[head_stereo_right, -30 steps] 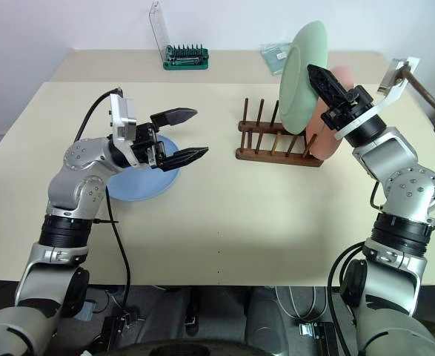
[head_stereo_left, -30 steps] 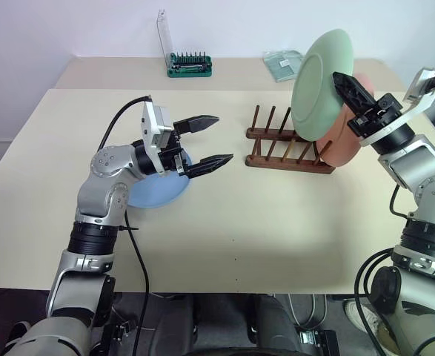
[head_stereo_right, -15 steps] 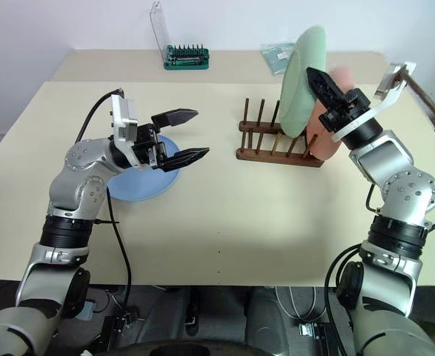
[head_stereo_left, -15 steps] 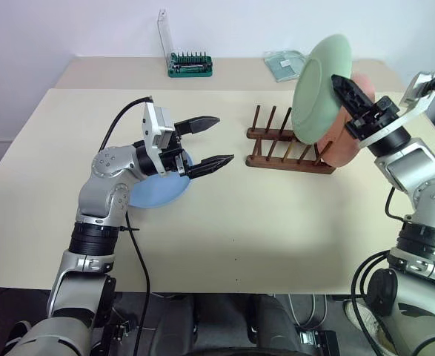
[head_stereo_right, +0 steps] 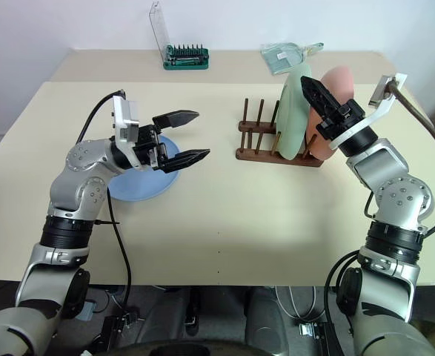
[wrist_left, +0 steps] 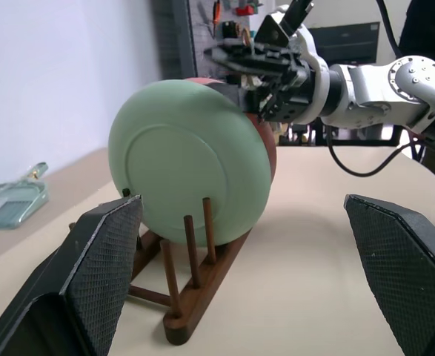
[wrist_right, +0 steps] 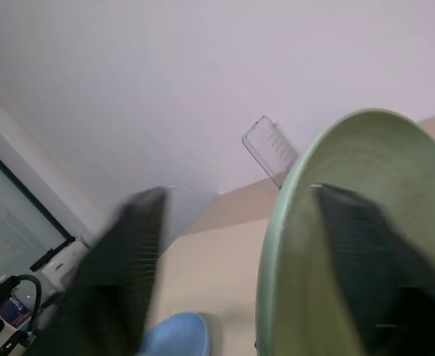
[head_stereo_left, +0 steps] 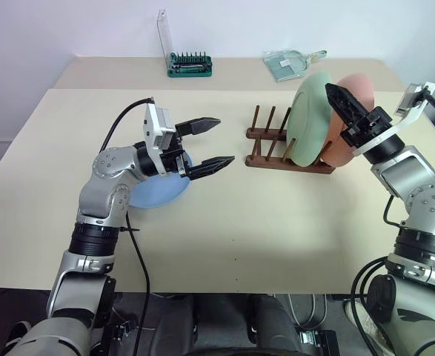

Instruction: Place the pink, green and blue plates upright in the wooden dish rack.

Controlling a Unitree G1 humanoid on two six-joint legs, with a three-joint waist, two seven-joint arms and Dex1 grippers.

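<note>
The pale green plate (head_stereo_left: pixel 310 119) stands on edge between the pegs of the dark wooden dish rack (head_stereo_left: pixel 276 154), with the pink plate (head_stereo_left: pixel 348 83) upright behind it. My right gripper (head_stereo_left: pixel 332 93) sits at the green plate's top rim. In the right wrist view its fingers are spread open with the rim (wrist_right: pixel 276 222) between them, not clamped. The blue plate (head_stereo_left: pixel 156 191) lies flat on the table at the left. Just above it, my left gripper (head_stereo_left: pixel 208 141) hovers open and empty, pointing at the rack. The left wrist view shows the green plate (wrist_left: pixel 191 170) in the rack (wrist_left: pixel 195 297).
A green tool holder (head_stereo_left: pixel 189 65) with a raised clear lid stands at the back of the table (head_stereo_left: pixel 276 237). A clear packet (head_stereo_left: pixel 287 63) lies behind the rack. Spare pegs (head_stereo_left: pixel 265 119) stand left of the green plate.
The green plate came down from the air into the rack in front of the pink plate. My right gripper, shut on it before, has opened. The left arm has not moved.
</note>
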